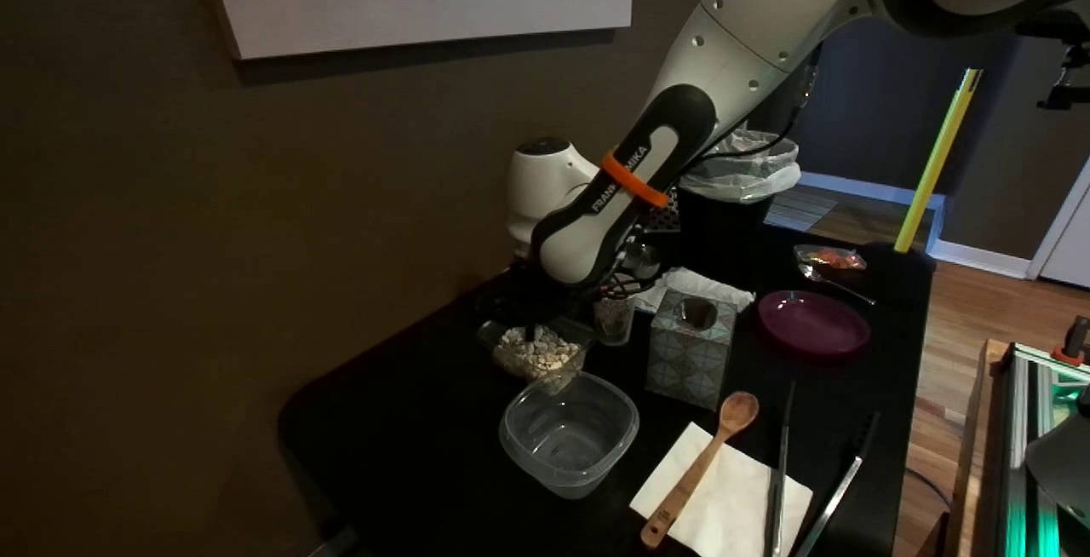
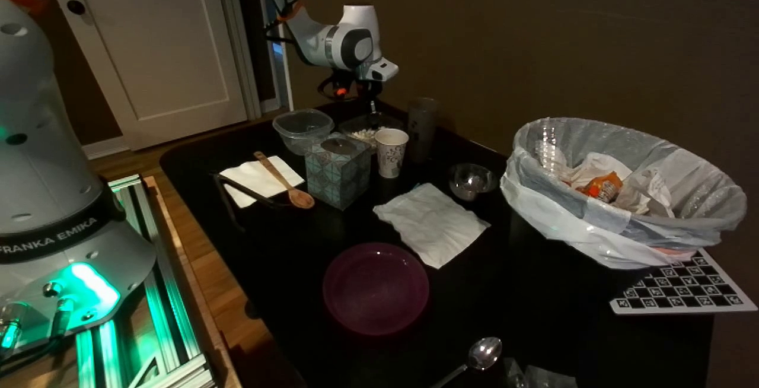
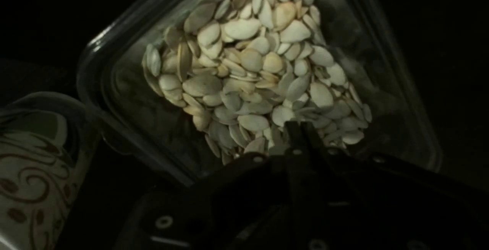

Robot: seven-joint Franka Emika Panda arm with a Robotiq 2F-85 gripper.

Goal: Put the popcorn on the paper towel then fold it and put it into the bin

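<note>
A: How do we stand with the bin [image 2: 569, 225]?

B: It's well apart from our fingers [image 3: 293, 137]. So is the paper towel [image 1: 732, 497], which we take to be the white sheet lying open between the tissue box and the bin. It should be limp and easily torn; we'd pinch a free corner.

A: And the clear tub [image 3: 131, 101]?

B: Beneath the fingers. We expect thin plastic that skids if nudged.

A: Are we holding anything?

B: Our fingers are nearly together, most likely with a thin seed between them.

A: And where's the popcorn [image 3: 259, 70]?

B: In that tub, just below the tips, though we can't tell whether they touch the rest. It looks like flat seeds to us: probably light, hard and slippery, apt to squirt from a pinch. We'd spread the fingers and dip into the heap's thick middle.
</note>
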